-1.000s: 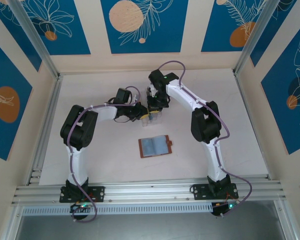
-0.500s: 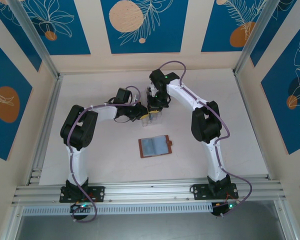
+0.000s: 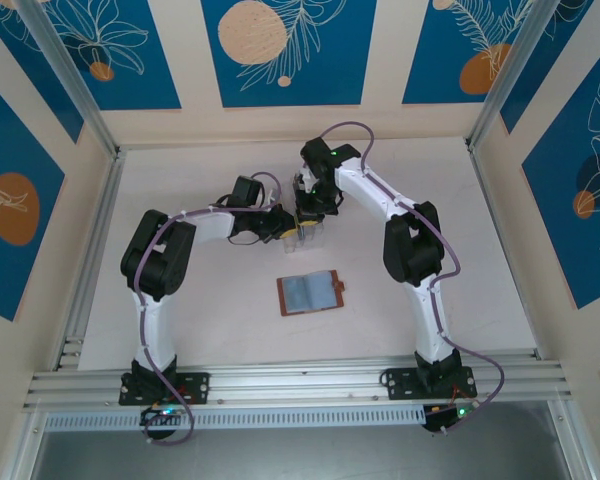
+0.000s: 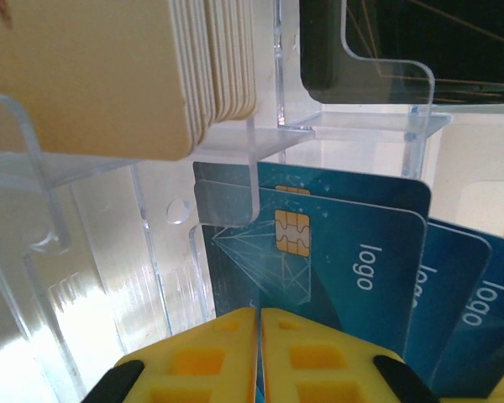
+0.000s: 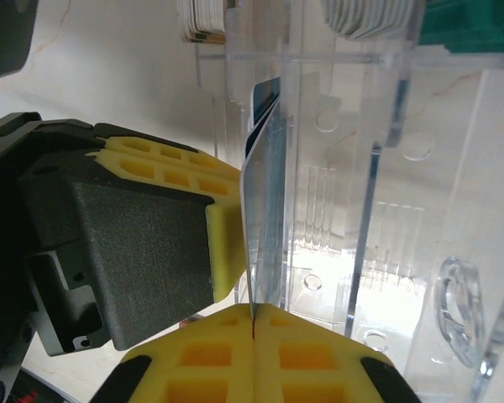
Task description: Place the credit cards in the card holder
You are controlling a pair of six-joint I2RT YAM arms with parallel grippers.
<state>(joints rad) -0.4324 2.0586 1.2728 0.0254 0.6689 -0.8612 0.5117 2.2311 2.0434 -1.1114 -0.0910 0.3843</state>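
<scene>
The credit cards stand in a clear plastic rack (image 3: 309,233). Blue chip cards (image 4: 344,260) face my left gripper (image 4: 260,323), which is shut just in front of them with nothing seen between its fingers. A cream stack (image 4: 109,75) and a black card (image 4: 386,42) sit in the slots above. My right gripper (image 5: 254,312) is shut on the near edge of one blue card (image 5: 265,185), seen edge-on beside the rack wall. The left gripper's yellow finger (image 5: 223,227) lies against that card's other side. The card holder (image 3: 311,293) lies open on the table in front of the rack, brown rim around pale pockets.
Whitish cards (image 5: 370,17) and teal cards (image 5: 470,25) fill the rack's (image 5: 386,210) upper slots. Both arms meet over the rack at mid-table. The white tabletop (image 3: 180,300) is fenced by aluminium rails and patterned walls.
The right gripper's jaws have closed onto the blue card's edge. In the top view neither arm has visibly shifted.
</scene>
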